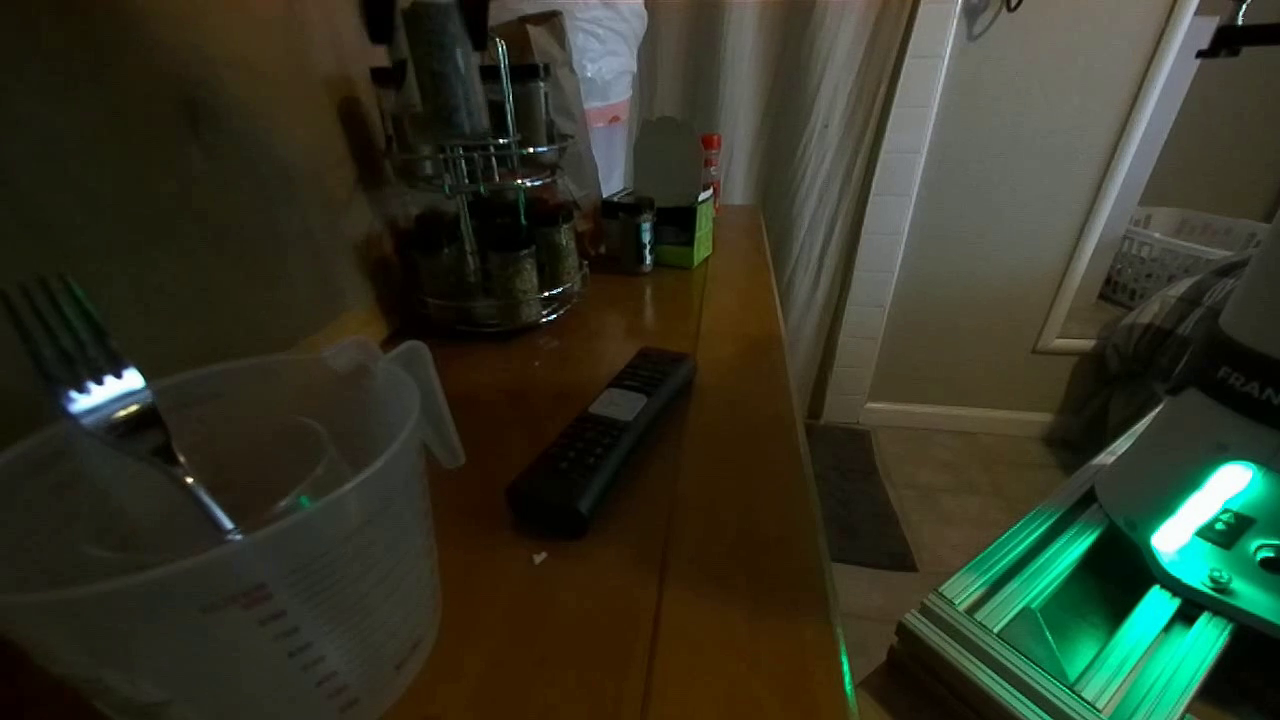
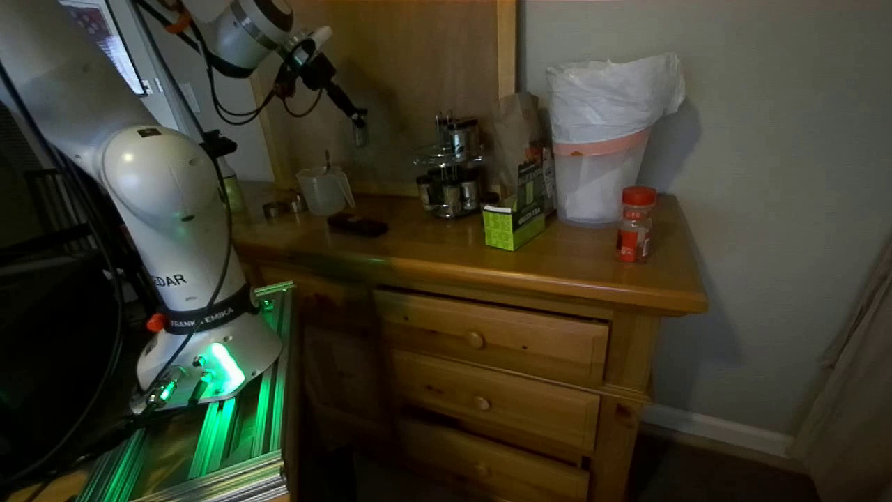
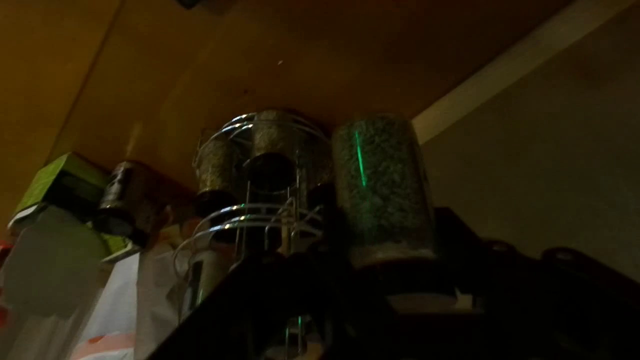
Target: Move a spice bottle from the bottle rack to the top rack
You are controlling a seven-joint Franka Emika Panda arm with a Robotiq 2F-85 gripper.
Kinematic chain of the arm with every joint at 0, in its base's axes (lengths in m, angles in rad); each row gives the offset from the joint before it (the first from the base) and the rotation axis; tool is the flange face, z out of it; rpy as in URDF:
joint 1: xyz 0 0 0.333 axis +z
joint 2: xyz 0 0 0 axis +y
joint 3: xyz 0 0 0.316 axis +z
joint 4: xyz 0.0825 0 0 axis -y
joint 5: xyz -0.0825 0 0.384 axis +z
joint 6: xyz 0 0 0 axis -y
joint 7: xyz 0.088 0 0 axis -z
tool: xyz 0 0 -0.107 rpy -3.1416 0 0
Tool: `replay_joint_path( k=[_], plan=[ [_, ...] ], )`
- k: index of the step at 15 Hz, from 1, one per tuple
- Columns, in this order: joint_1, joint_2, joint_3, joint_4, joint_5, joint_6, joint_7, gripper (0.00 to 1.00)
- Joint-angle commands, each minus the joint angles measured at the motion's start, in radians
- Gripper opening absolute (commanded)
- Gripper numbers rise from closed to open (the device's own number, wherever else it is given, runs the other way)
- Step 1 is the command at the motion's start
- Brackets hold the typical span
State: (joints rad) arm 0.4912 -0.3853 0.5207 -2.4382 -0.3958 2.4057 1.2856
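Jaws of the black pincer [image 2: 358, 117] are parted only by the clear cylindrical glass spice bottle [image 3: 384, 185] clamped between them, held aloft, left of the round two-tier metal bottle rack [image 2: 440, 157] in an exterior view.

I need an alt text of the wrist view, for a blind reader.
A dark gripper holds a glass spice jar; the picture is upside down. Behind, at left, are a two-tier wire stand with more jars and a green box, on a wooden surface.
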Motion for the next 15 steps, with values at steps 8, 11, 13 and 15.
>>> replay_joint_path(
  k=[8,11,13,15],
  plan=[
    [0.038,-0.203,-0.074,-0.111,0.207,0.123,-0.371,0.24],
    [0.186,-0.251,-0.252,-0.226,0.252,0.221,-0.593,0.24],
    [0.323,-0.288,-0.415,-0.283,0.258,0.186,-0.738,0.24],
    [0.408,-0.347,-0.552,-0.339,0.237,0.156,-0.884,0.24]
  ],
)
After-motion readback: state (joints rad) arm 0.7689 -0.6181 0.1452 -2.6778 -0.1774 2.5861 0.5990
